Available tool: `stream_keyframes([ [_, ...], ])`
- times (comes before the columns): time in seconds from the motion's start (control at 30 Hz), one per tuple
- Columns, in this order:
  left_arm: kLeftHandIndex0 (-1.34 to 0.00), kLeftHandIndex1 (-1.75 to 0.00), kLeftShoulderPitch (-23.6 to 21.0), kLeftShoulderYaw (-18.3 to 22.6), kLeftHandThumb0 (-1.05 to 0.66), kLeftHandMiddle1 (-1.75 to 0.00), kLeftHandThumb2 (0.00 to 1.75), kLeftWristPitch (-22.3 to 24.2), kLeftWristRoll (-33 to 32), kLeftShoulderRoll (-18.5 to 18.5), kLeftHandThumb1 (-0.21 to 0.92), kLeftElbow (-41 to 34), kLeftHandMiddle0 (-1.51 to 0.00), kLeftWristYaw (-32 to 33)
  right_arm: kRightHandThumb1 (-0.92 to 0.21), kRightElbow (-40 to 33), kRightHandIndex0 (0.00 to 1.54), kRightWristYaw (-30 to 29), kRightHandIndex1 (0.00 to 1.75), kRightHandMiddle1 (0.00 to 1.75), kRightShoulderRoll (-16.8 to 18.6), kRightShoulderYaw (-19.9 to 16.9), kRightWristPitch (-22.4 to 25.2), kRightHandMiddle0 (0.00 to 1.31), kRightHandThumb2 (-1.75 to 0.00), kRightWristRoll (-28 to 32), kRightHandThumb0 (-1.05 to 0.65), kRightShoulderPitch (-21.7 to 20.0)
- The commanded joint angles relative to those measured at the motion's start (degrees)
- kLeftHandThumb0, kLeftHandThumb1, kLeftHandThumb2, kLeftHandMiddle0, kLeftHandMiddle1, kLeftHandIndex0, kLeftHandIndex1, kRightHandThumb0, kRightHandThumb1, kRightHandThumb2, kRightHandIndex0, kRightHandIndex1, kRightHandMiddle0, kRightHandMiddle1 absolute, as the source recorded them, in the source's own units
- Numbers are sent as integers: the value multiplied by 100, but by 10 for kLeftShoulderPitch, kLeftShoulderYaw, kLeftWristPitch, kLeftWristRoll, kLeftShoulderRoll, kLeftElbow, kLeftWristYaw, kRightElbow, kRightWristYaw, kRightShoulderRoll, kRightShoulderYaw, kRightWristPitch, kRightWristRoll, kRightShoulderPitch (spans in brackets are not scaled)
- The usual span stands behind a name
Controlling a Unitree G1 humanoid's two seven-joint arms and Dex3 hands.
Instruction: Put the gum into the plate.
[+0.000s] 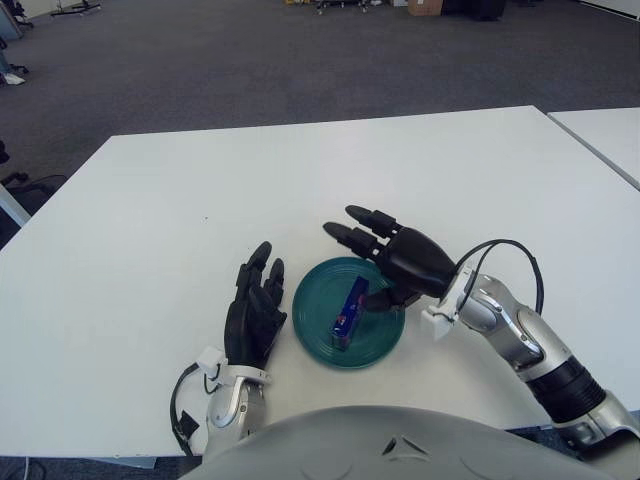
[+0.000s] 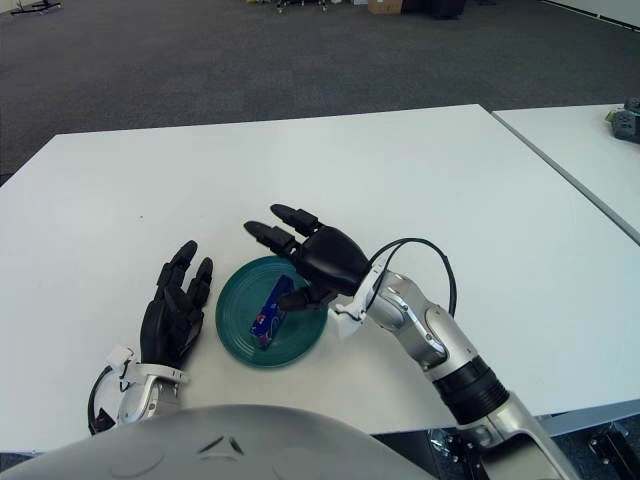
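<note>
A blue pack of gum lies inside the teal plate near the table's front edge. My right hand hovers over the plate's far right rim, fingers spread and holding nothing, clear of the gum. My left hand shows just left of the plate on the white table, fingers relaxed and extended.
The white table stretches wide behind and to both sides of the plate. A second white table stands at the right, separated by a narrow gap. A cable loops off my right wrist.
</note>
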Motion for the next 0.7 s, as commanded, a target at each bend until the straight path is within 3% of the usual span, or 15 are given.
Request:
stream_keyframes([
  [0.0, 0, -74, 10, 10, -96, -1, 92, 19, -33, -14, 92, 10, -21, -9, -92, -1, 0, 23, 0, 0, 32, -28, 47, 0, -86, 90, -105, 13],
  [0.1, 0, -81, 8, 12, -97, -1, 90, 15, -46, -14, 92, 15, -22, -18, -92, 35, 0, 30, 0, 0, 56, -51, 65, 0, -83, 165, -105, 25],
  [0.17, -1, -84, 7, 13, -98, -1, 89, 13, -49, -12, 92, 17, -22, -23, -92, 68, 0, 21, 0, 0, 91, -55, 72, 0, -83, 202, -105, 27],
  [0.3, -1, -86, 2, 13, -102, 0, 87, 3, -38, -11, 92, 19, -21, -21, -92, 135, 0, 7, 0, 0, 186, -94, 87, 0, -87, 331, -105, 35],
  [0.47, 0, -77, 7, 11, -104, -1, 87, -1, -37, -6, 92, 15, -17, -29, -92, 106, 0, -2, 0, 0, 233, -129, 153, 0, -91, 414, -105, 60],
  [0.67, 0, -54, 8, 11, -105, 0, 86, 13, -51, -2, 92, 9, -11, -40, -92, 102, 0, -6, 0, 3, 249, -167, 172, 5, -93, 449, -105, 70],
])
